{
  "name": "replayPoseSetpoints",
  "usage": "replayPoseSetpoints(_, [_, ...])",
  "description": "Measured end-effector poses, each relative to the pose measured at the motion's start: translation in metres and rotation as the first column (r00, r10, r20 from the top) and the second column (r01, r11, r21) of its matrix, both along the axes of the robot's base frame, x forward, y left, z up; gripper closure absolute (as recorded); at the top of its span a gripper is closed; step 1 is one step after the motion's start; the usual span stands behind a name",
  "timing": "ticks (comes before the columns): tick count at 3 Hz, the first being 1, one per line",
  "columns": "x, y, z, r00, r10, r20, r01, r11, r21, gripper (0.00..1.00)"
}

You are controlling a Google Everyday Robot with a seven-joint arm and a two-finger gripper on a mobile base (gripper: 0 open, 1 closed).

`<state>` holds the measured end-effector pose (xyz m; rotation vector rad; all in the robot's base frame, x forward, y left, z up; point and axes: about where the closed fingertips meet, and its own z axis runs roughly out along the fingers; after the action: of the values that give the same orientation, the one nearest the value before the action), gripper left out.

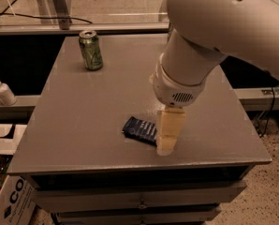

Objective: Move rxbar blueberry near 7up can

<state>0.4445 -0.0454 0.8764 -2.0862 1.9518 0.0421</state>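
Note:
The rxbar blueberry (138, 129), a flat dark navy wrapper with white lettering, lies on the grey table (83, 111) near its front edge. Its right end is covered by my gripper (168, 134). The cream-coloured gripper hangs straight down from the big white arm (209, 36) and hovers above the table just at the bar's right end. The 7up can is hidden behind the arm at the back right of the table.
An all-green can (91, 49) stands upright at the table's back left. A white pump bottle (2, 90) stands on a ledge to the left. A cardboard box (11, 198) sits on the floor at the lower left. Drawers are below the tabletop.

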Motion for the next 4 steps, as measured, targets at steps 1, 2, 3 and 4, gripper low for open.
replayPoseSetpoints(1, [0.000, 0.000, 0.000, 1.0000, 0.000, 0.000, 0.000, 1.000, 0.000, 0.00])
replayPoseSetpoints(2, [0.004, 0.005, -0.010, 0.9992, -0.032, -0.022, 0.033, 0.999, 0.011, 0.00])
replayPoseSetpoints(3, [0.012, 0.018, -0.029, 0.9965, -0.061, -0.056, 0.063, 0.998, 0.032, 0.00])
replayPoseSetpoints(4, [0.019, 0.024, -0.047, 0.9933, -0.081, -0.083, 0.086, 0.995, 0.058, 0.00])
